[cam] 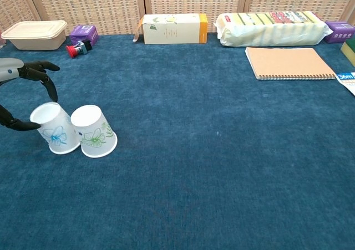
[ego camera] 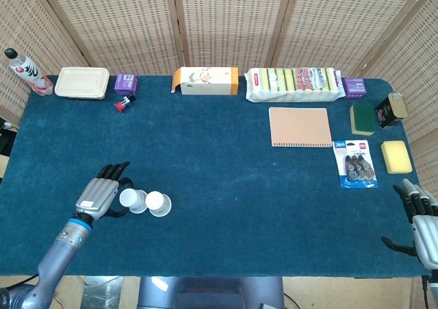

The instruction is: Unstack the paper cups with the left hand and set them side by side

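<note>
Two white paper cups stand side by side and touching, narrow ends up, near the table's front left. The blue-flower cup [ego camera: 131,199] [cam: 54,129] stands upright; the green-flower cup [ego camera: 157,203] [cam: 94,131] is at its right. My left hand [ego camera: 99,198] [cam: 22,95] is just left of the blue-flower cup. Its fingers [cam: 39,72] curve behind the cup, and its thumb lies by the cup's left side. My right hand [ego camera: 423,227] hangs off the front right table edge with fingers apart, holding nothing.
Along the back edge are a bottle [ego camera: 24,71], a lidded food container [ego camera: 82,82], a purple box [ego camera: 126,83], a carton [ego camera: 205,80] and a sponge pack [ego camera: 294,83]. A notebook [ego camera: 300,127], a blister pack [ego camera: 354,163], sponges [ego camera: 396,156] and a can [ego camera: 390,110] lie at the right.
</note>
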{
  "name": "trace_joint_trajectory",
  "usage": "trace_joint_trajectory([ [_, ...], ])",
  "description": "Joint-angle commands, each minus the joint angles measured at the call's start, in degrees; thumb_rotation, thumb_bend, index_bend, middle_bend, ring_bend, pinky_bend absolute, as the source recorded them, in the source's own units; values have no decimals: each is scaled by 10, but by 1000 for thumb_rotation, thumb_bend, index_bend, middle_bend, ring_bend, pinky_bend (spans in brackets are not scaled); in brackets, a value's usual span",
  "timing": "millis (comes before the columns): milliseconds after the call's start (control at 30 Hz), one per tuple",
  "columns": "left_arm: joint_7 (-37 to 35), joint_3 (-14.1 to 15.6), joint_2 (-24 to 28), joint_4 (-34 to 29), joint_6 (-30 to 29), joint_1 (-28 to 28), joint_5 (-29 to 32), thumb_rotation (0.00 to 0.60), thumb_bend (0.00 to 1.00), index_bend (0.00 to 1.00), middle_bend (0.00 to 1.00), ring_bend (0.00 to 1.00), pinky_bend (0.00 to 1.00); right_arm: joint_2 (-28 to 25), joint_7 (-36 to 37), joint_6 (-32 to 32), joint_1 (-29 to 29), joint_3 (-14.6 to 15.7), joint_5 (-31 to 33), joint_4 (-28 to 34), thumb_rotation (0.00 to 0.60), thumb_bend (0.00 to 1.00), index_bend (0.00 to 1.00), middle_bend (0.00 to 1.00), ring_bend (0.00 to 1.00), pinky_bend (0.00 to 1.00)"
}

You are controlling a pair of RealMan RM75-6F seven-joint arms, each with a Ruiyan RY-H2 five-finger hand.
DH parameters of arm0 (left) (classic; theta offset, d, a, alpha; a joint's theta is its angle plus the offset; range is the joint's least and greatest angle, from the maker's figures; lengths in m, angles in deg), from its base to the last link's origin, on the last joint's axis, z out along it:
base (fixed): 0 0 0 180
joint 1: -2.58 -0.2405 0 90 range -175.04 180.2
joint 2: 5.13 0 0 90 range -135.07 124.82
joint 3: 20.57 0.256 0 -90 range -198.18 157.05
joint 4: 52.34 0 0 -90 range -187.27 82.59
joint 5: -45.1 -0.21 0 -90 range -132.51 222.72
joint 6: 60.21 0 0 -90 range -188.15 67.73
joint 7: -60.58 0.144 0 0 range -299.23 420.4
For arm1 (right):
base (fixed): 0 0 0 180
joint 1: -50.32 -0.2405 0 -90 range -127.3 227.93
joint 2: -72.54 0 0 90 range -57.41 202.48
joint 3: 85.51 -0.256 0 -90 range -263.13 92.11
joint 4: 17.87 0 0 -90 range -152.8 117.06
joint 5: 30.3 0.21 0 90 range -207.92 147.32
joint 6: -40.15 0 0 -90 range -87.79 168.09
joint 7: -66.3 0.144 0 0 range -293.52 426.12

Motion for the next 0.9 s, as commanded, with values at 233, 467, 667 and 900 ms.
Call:
trace_joint_trajectory([
  [233, -5, 3, 12, -11, -10, -6, -13, 600, 143, 44, 0, 0, 0, -2, 2, 0, 0, 0, 0, 1, 600, 0, 17, 0, 0, 0],
  [467, -42, 18, 47, -15, -89, -48, -113, 600, 128, 0, 0, 0, 0, -3, 2, 4, -1, 0, 4, 2, 600, 0, 17, 0, 0, 0],
  [667, -84, 40, 59, 16, -177, -106, -180, 600, 127, 0, 0, 0, 0, 0, -10, 4, 1, -1, 10, 0, 600, 0, 17, 0, 0, 0],
  [900, -147, 56, 61, 54, -226, -155, -206, 600, 127, 0, 0, 0, 0, 2, -13, -9, 5, -2, 4, 1, 600, 0, 17, 0, 0, 0],
])
